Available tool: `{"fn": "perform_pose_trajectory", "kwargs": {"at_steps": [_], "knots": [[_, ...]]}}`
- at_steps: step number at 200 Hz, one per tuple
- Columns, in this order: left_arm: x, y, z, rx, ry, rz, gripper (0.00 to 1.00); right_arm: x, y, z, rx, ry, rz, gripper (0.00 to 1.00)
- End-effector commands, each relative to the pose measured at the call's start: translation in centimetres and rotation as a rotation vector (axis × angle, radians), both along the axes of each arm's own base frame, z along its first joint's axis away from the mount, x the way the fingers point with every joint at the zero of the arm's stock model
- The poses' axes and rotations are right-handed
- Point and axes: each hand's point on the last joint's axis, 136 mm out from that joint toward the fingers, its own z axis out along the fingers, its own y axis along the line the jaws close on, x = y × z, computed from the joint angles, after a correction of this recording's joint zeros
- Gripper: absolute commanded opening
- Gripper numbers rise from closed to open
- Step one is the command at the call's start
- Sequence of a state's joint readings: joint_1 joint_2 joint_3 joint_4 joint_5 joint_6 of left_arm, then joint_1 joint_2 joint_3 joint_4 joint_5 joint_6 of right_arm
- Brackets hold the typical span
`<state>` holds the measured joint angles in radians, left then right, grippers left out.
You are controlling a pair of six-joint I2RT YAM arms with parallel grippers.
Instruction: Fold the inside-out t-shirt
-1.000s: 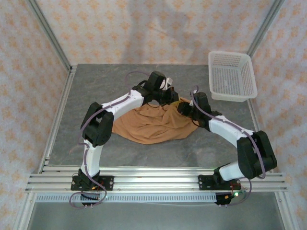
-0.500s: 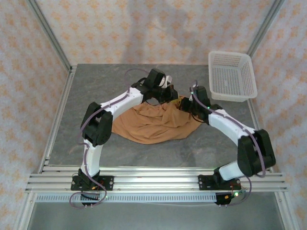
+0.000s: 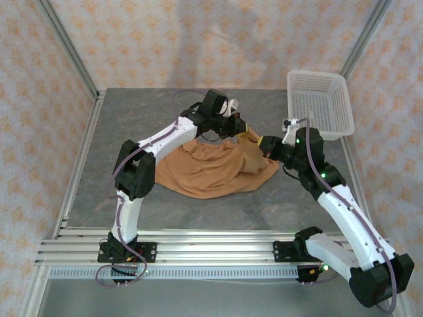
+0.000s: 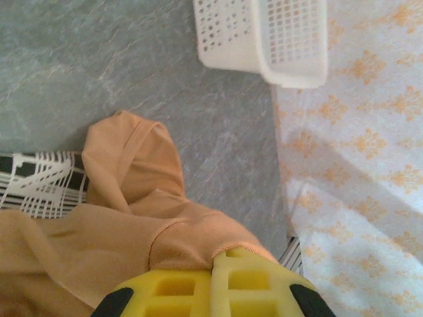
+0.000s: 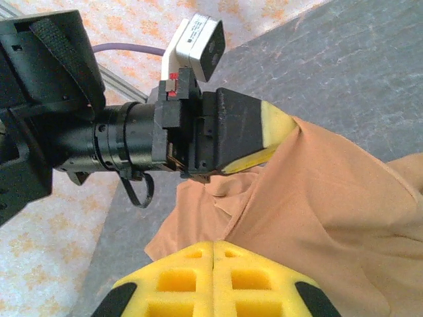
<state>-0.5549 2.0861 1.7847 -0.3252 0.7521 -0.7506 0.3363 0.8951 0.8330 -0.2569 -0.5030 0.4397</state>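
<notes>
Wallpaper point(image 3: 165, 39) with orange motifs surrounds grey tabletop point(image 3: 132, 119).

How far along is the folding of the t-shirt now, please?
Done: nothing yet; the t-shirt lies crumpled in a heap on the table, with no neat fold. In hand: the left pincer is shut on cloth at its far edge; the right pincer is shut but empty. Remaining: spreading it flat, then every fold.

A robot lab test cell: aluminium frame rails point(image 3: 211, 247), patterned backdrop walls point(image 3: 198, 39), grey tabletop point(image 3: 132, 112).
</notes>
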Motion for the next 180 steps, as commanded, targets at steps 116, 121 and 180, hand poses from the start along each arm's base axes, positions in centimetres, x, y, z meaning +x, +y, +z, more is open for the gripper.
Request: {"fn": "perform_pose_trajectory", "kwargs": {"at_steps": [116,121,180], "knots": [[-1.0,2.4,3.3,-0.022,-0.083,0.062,0.0,1.9,-6.5,-1.3,0.062,0.061,-0.293,0.0],[-1.1,2.4,3.3,-0.035,-0.083,0.07,0.0,1.8,-7.1,-2.7,0.039,0.086,-0.323,0.0],[-1.4,-0.2,-0.5,-0.132,0.007,0.093,0.0,1.5,-7.2,-13.8,-0.01,0.319,-0.34,0.0]]}}
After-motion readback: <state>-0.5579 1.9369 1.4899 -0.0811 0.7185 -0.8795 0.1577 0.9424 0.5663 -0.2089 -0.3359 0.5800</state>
